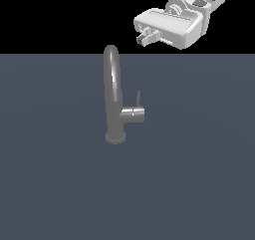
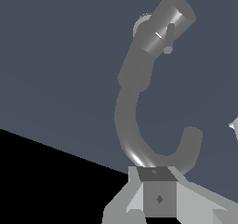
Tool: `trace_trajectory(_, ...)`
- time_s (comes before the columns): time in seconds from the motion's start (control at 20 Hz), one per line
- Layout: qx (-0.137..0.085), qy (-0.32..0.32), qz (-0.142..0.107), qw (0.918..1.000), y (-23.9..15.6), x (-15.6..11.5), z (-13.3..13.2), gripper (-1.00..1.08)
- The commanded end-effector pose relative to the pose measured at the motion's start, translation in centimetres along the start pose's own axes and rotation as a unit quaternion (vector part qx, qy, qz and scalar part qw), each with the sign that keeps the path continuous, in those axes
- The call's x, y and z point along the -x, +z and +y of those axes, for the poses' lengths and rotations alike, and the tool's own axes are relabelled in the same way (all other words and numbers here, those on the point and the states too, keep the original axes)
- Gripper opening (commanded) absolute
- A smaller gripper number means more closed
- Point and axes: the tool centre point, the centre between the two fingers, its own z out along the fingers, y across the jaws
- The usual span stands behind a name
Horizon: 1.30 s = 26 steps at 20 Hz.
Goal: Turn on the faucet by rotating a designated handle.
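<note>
gripper (image 1: 145, 37): hangs up and to the exterior view's right of the faucet, well clear of it. Fingers sit close together, near-closed as far as I can tell; nothing between them, holding nothing.
gripper, wrist view: only the near finger block (image 2: 158, 195) shows at frame edge, so spread can't be read from there.
spout arch (image 1: 111, 55): nearest part of the faucet (image 1: 114, 97) to the hand; in the wrist view the gooseneck curls just past the finger block.
side cylinder (image 1: 133, 114): short stub pointing to the exterior view's right off the lower column.
handle (image 1: 139, 97): thin dark lever standing roughly upright off the outer end of the side cylinder, apart from the spout. Untouched.
base flange (image 1: 115, 137): seated on the grey floor (image 1: 199, 184), farthest from the hand.
step: approach, my read. No contact yet, faucet presumably off.
next move: drop down and in toward the lever, staying on the exterior view's right of the spout arch, with fingers or fingertip set beside the handle; then push or rotate it about the cylinder axis.
risk: lever is thin, easy to miss or clip the stub instead.
</note>
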Motion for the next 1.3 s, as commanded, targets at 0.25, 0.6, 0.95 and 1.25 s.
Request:
trace_trajectory(0.25,-0.071,0.075,-0.086,0.991,1.6,-6.0,-0.1,-1.0)
trace_trajectory(0.6,-0.133,0.141,-0.16,0.9679,4.0,-10.9,0.3,-1.0)
trace_trajectory(0.95,-0.173,0.185,-0.209,0.9446,6.2,-13.9,0.7,-1.0)
trace_trajectory(1.25,-0.188,0.201,-0.227,0.9342,7.2,-14.9,0.9,-1.0)
